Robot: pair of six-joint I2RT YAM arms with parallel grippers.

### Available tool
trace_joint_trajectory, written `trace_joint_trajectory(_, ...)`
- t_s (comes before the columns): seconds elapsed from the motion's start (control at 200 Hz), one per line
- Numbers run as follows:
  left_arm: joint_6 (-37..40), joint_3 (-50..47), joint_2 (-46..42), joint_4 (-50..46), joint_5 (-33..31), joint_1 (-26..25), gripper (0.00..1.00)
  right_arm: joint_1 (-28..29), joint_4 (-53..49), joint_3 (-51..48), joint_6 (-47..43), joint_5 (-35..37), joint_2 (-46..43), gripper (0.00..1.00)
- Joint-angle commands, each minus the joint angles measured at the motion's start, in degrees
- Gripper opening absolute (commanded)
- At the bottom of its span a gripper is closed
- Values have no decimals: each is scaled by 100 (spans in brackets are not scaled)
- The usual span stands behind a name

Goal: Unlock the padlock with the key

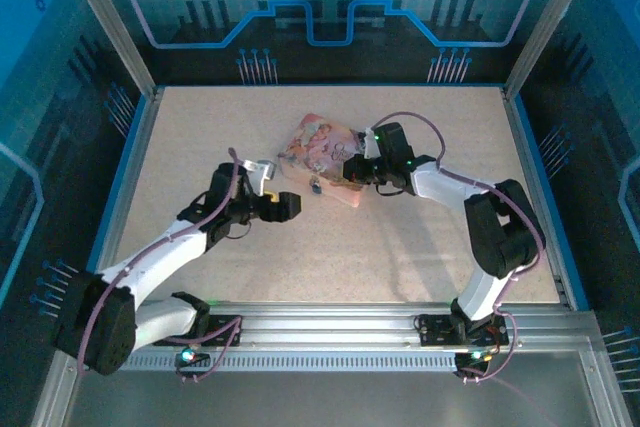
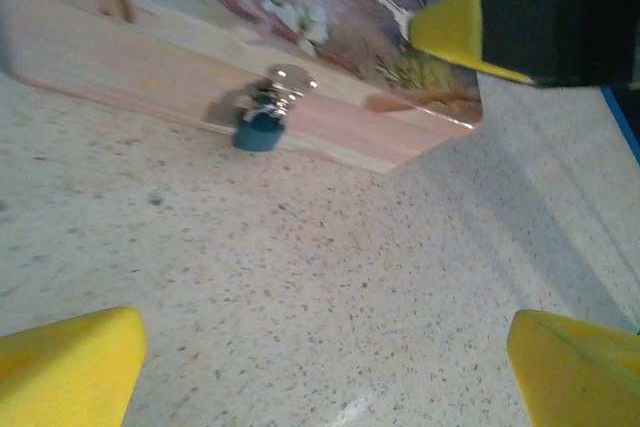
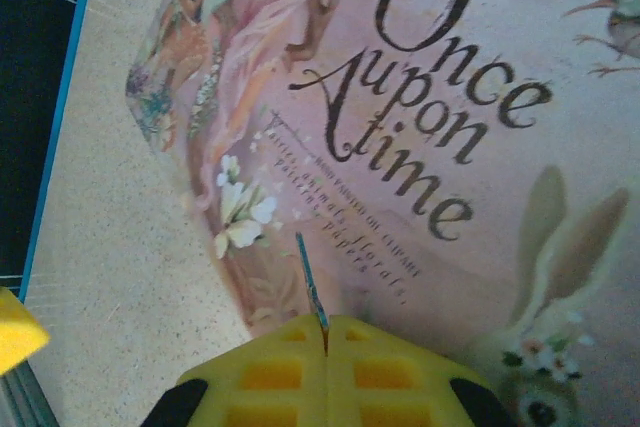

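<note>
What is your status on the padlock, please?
Left gripper open, facing padlock on side of tin. Right gripper shut on key, over tin lid. Nothing in the way.

Tin (image 1: 322,152) sat mid-worktop (image 1: 200,127), toward the far side. Padlock (image 2: 262,119) hung on the tin's near wall. Left tool (image 1: 287,205) was just left of padlock, apart. Right tool (image 3: 325,337) was over the tin's lid, key (image 3: 311,282) pinched in it.

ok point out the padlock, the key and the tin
padlock (image 2: 258,134), left wrist view, its blue body
key (image 3: 309,282), right wrist view, its thin blade
tin (image 3: 470,67), right wrist view, its printed lid
</note>
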Motion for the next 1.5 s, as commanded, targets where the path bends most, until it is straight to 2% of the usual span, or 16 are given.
trace_joint_trajectory(0.0, 304, 58, 409, 670, -67, -218, 95, -74, 87, 126, 81, -71, 158, 0)
trace_joint_trajectory(0.31, 538, 211, 1611, 1780, -25, -265, 90, -75, -164, -68, 32, 90, 217, 0)
trace_joint_trajectory(0.505, 628, 305, 2150, 2251, 12, -264, 85, -63, -263, -92, -67, 138, 161, 0)
trace_joint_trajectory(0.65, 673, 361, 2484, 2586, 37, -265, 75, -66, -279, -83, -106, 122, 121, 0)
trace_joint_trajectory(0.755, 718, 441, 2755, 2785, 5, -264, 75, -57, -295, -59, -121, 120, 130, 0)
trace_joint_trajectory(0.93, 724, 661, 3148, 2932, -62, -257, 74, -49, -325, -52, -136, 126, 148, 0)
trace_joint_trajectory(1.336, 797, 1082, 3683, 2992, -197, -257, 60, -30, -360, 16, -156, 103, 175, 0)
trace_joint_trajectory(1.496, 812, 1126, 3759, 2996, -251, -256, 59, -29, -360, 16, -156, 79, 181, 0)
